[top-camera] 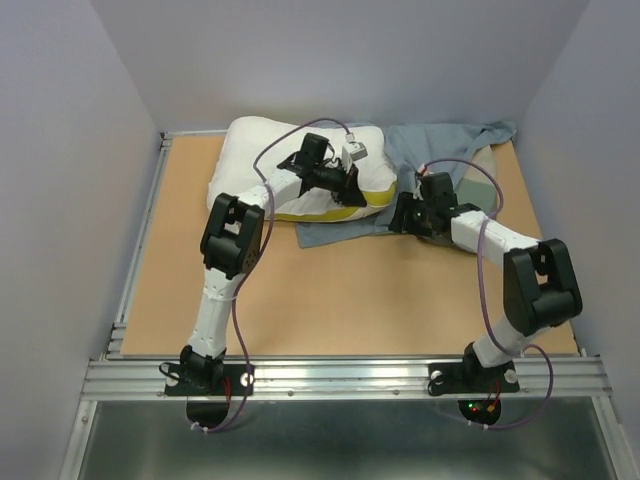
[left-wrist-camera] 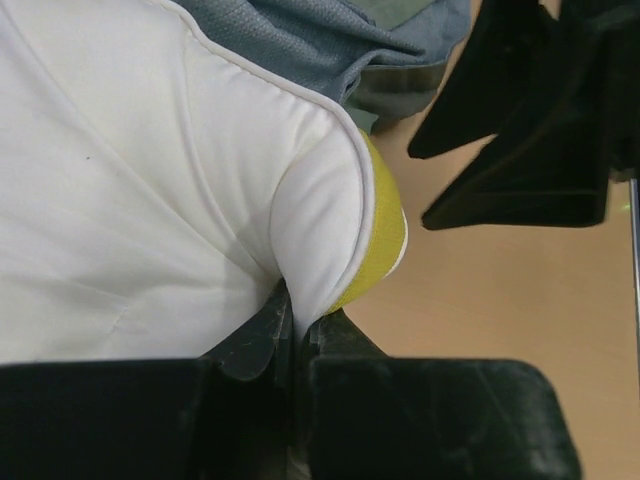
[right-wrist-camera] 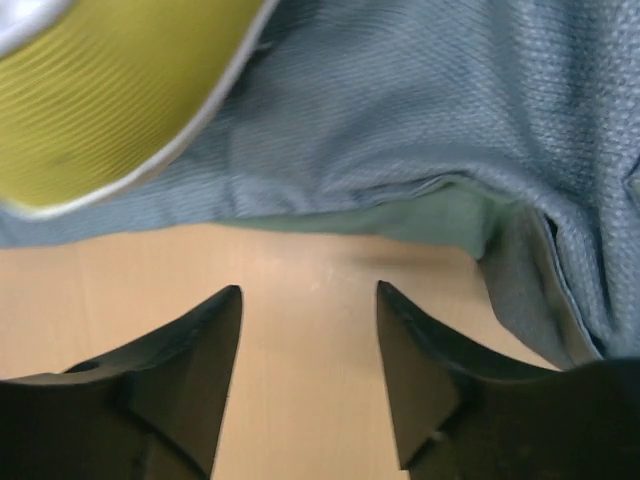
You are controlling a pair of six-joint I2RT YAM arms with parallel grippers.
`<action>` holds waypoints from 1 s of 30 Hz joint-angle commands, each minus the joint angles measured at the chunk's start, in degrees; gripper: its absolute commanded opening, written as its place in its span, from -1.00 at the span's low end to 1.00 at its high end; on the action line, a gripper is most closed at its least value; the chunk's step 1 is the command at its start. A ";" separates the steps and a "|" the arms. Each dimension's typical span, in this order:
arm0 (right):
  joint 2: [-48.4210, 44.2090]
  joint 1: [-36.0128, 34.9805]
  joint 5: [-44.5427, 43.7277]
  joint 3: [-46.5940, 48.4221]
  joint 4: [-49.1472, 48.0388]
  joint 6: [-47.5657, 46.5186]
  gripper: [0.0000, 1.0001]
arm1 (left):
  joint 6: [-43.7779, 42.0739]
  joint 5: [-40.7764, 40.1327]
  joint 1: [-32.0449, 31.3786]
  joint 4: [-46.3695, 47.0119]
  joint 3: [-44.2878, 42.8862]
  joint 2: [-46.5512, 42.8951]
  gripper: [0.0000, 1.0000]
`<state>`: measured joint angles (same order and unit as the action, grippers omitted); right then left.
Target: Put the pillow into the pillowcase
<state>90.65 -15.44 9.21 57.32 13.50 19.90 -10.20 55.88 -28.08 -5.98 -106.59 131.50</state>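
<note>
Insertion has barely begun: the left gripper (left-wrist-camera: pixel 295 322) pinches the pillow (top-camera: pixel 262 150) by its right corner, overlapping the pillowcase (top-camera: pixel 452 142), while the right gripper (right-wrist-camera: pixel 310 300) gapes empty near the case's edge.

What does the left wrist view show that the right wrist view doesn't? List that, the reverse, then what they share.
Left wrist only: the left gripper shut on a pinch of white fabric of the pillow. Right wrist only: nothing. Both: the open, empty right gripper, the pillow's yellow band, the grey-blue pillowcase and the table.
</note>
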 commanded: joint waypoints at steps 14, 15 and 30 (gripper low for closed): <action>10.42 -0.55 -6.49 7.72 -12.62 4.71 0.60 | 4.31 7.67 1.27 4.05 2.79 -3.97 -1.00; 10.25 -0.73 -6.40 8.42 -11.92 4.62 0.59 | 4.31 7.67 1.62 4.13 2.35 -3.45 -1.00; 2.86 -0.73 -6.40 7.44 -0.93 -2.33 0.53 | 4.31 7.67 3.55 5.63 2.52 -3.01 -1.00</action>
<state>94.85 -15.84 4.25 62.78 12.05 19.51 -6.85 61.89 -25.41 -1.91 -103.83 131.48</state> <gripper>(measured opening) 0.757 0.114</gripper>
